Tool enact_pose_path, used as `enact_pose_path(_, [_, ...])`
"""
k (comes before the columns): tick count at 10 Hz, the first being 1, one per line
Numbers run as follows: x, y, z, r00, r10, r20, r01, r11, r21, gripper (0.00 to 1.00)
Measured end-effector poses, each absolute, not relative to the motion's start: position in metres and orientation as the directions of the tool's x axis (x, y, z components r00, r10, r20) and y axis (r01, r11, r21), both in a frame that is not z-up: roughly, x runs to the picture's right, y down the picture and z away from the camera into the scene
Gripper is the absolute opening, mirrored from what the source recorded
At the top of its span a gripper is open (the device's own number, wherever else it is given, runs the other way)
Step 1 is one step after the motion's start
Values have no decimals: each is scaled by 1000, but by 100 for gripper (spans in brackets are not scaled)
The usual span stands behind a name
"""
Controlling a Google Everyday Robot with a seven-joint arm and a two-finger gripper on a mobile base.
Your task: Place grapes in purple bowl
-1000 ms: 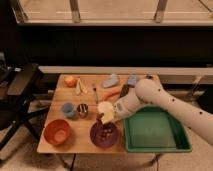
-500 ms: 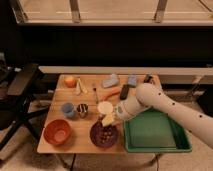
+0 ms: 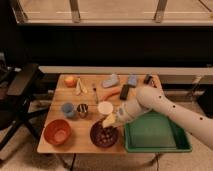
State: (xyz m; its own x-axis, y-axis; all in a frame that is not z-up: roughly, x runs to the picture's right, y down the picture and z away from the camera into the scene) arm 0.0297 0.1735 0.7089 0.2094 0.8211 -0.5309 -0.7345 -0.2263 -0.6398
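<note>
Grapes [image 3: 104,133]: dark lumpy cluster lying inside the purple bowl [image 3: 95,139], near its middle. Purple bowl standing at the front edge of the wooden table [image 3: 75,142], between the orange bowl [image 3: 57,132] on one side and the green tray [image 3: 152,133] on the other, close to the tray's near corner without clearly touching it.

Gripper [image 3: 110,120] hanging just above the bowl's back rim, pale and pointed down toward the grapes. Whether anything remains between the jaws: cannot tell, but they are spread open. White arm [image 3: 165,107] stretching from the lower right corner of the view, over the green tray, to the gripper.

Just behind the gripper, a small white cup [image 3: 105,107], upright. Beside it, a dark metal cup [image 3: 82,110] and a blue cup [image 3: 67,109], set in a row across the middle of the table. Further back, an orange carrot [image 3: 111,93] lying on its side, with a flat black rectangular object [image 3: 125,91] next to it. A fork [image 3: 95,93] lying near the carrot. At the far edge, an orange round fruit [image 3: 70,81], a pale peeled banana [image 3: 81,87] just beside it, a light blue-grey object [image 3: 110,80], another bluish object [image 3: 132,79] and a small dark item [image 3: 148,78] near the far corner.

Off the table's side, a black chair [image 3: 22,85], well apart from the bowls.
</note>
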Motion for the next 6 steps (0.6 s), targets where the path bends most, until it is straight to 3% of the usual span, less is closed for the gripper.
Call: enact_pose_path(6, [63,152,709,52,861,-507,-809,-261,-526,80])
